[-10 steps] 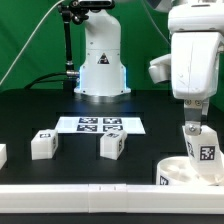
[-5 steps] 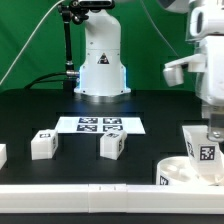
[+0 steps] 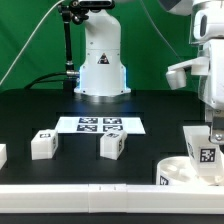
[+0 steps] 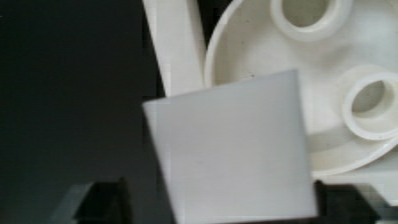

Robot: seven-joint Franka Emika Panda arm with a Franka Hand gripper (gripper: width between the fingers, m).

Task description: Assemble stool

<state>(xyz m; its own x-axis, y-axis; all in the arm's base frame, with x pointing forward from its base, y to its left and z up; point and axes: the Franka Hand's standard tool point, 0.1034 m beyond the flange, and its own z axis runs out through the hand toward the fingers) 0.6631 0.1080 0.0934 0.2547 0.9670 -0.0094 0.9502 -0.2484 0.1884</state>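
The white round seat (image 3: 178,170) lies at the front of the exterior view's right. A white leg (image 3: 201,150) with a black-and-white tag stands upright on it. My gripper (image 3: 212,128) comes down onto the leg's top at the picture's right edge. In the wrist view the gripper (image 4: 222,203) is closing on the leg (image 4: 231,140). Its dark fingers (image 4: 98,205) sit at both sides of the leg. The seat (image 4: 267,40), with its round holes, lies behind the leg. Two more loose legs (image 3: 42,143) (image 3: 112,145) lie on the black table. Another white piece (image 3: 2,155) is cut off by the left edge.
The marker board (image 3: 100,125) lies flat in the middle of the table. The robot's white base (image 3: 100,70) stands behind it. A long white rail (image 3: 80,190) runs along the front edge and also shows in the wrist view (image 4: 178,40).
My wrist and hand have swung toward the exterior view's right, mostly between the first two frames. The leg stays upright on the seat in nearly the same place.
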